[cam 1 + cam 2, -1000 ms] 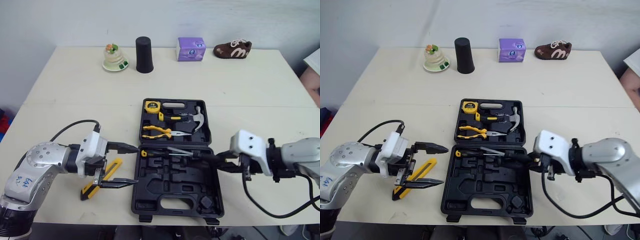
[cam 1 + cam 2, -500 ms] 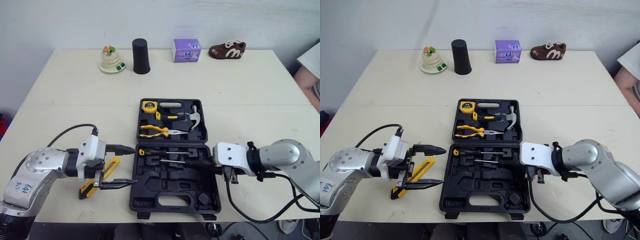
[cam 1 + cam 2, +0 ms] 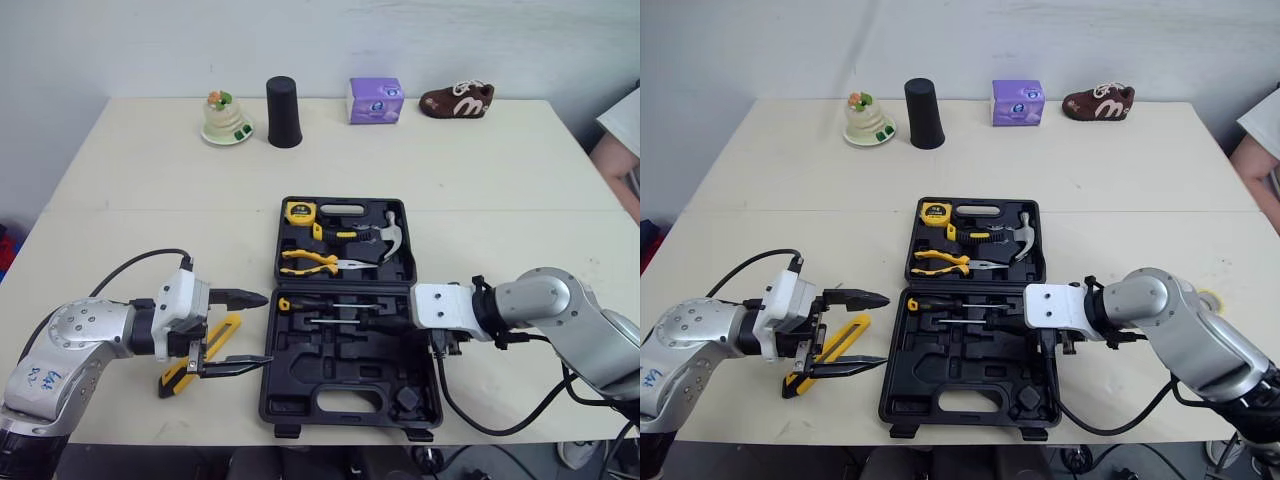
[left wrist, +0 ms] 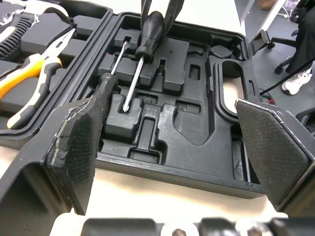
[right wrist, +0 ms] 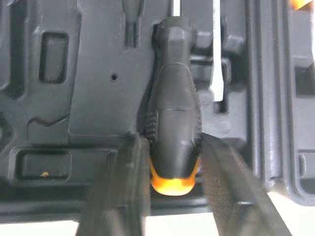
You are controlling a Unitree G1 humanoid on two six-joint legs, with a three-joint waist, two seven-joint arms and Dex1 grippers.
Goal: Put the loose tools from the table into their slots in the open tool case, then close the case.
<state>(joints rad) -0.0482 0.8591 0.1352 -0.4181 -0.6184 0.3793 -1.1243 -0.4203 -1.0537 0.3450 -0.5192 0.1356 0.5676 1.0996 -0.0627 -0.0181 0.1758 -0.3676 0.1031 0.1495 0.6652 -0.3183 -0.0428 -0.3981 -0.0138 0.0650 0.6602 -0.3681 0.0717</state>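
In the last second the right gripper (image 5: 172,147) has come further in over the right side of the case (image 3: 300,385) and brought the screwdriver (image 5: 173,113) down. Before, it was slanting near the hinge. Now it lies flat in the near half, parallel to the other screwdriver (image 3: 330,304), and its handle seems to sit in the moulded slot. The two fingers are clamped on the handle near its orange end. The left gripper (image 3: 267,330) has stayed wide apart and empty over the knife (image 3: 847,335), which lies by the tabletop's (image 3: 150,200) front edge, just left of the case. I judge this tool nearly seated. The knife remains outside, and the case is open.
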